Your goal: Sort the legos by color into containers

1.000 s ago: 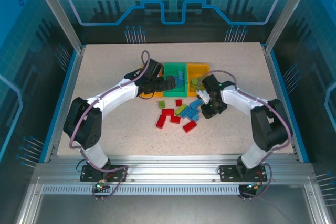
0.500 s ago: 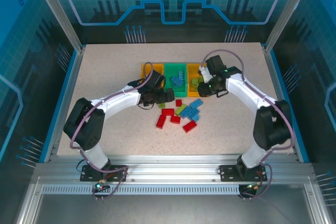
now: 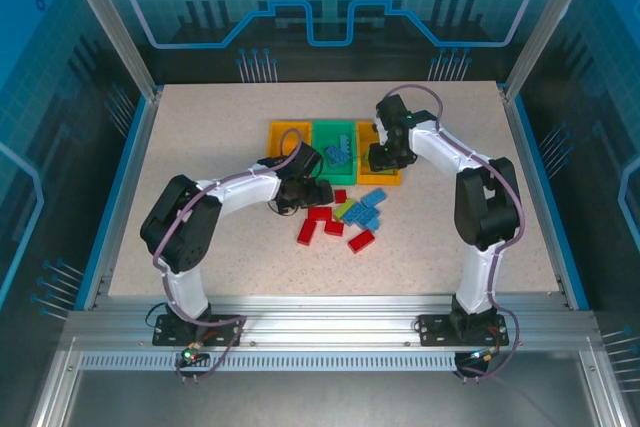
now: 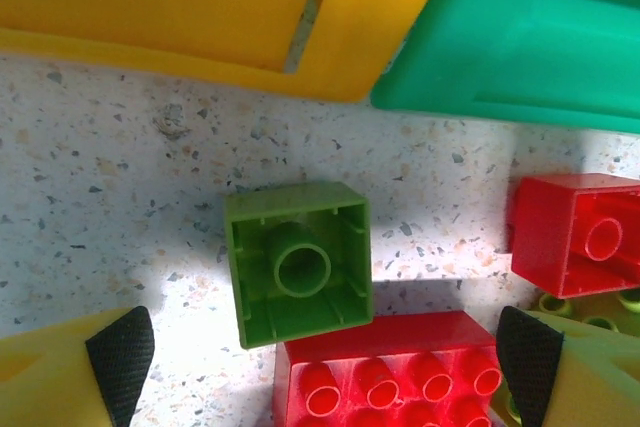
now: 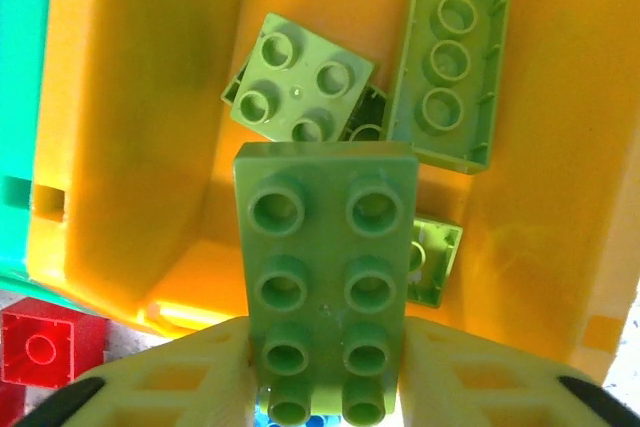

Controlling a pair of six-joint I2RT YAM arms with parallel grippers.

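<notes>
My right gripper (image 5: pixel 325 372) is shut on a light green eight-stud lego (image 5: pixel 325 267) and holds it over the right yellow-orange container (image 5: pixel 130 147), where four light green legos (image 5: pixel 300 87) lie. The same gripper (image 3: pixel 385 155) hangs above that container (image 3: pixel 379 179). My left gripper (image 4: pixel 325 352) is open and low over the table, its pads (image 4: pixel 120 352) either side of an upside-down light green lego (image 4: pixel 298 262) and a red lego (image 4: pixel 390 377). From above, the left gripper (image 3: pixel 306 191) sits just in front of the left yellow container (image 3: pixel 288 131) and the green container (image 3: pixel 333 130).
A loose pile of red legos (image 3: pixel 320 222) and blue legos (image 3: pixel 368 207) lies on the speckled table (image 3: pixel 200 147) in front of the containers. Blue legos (image 3: pixel 340 154) lie in the green container. Another red lego (image 4: pixel 578 232) sits right of the left gripper.
The right arm has carried the light green lego from the pile up and back to above the right yellow container. The left gripper has moved from the containers down to the table beside the pile.
</notes>
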